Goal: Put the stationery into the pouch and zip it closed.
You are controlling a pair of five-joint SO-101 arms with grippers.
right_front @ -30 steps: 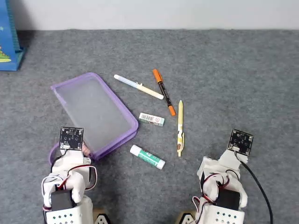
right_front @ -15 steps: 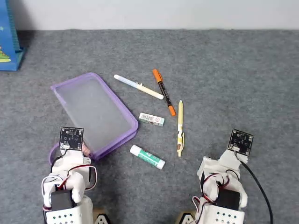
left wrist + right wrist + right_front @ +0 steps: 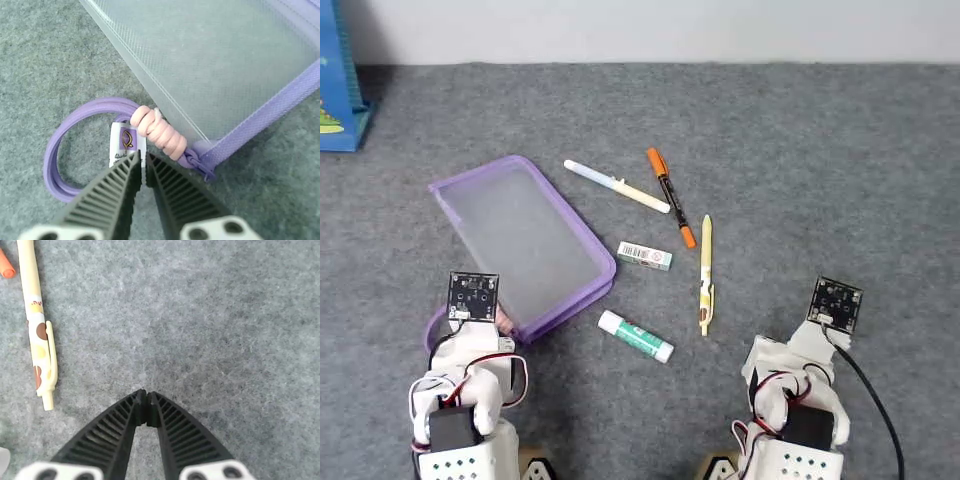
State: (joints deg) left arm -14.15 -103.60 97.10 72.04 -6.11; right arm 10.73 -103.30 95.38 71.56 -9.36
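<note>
Both pinched tight, empty: left end effector [image 3: 141, 159], right end effector [image 3: 146, 395]. Open left one, grab pink zipper pull [image 3: 159, 134] squarely, slide purple pouch [image 3: 520, 235] open.

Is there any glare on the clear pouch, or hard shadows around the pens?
High view: even, soft light; the pouch shows no hot spot and the orange marker casts barely any shadow. Left wrist view: its clear face has a mild sheen, no glare. Right wrist view: the yellow pen throws only a thin soft shadow.
</note>
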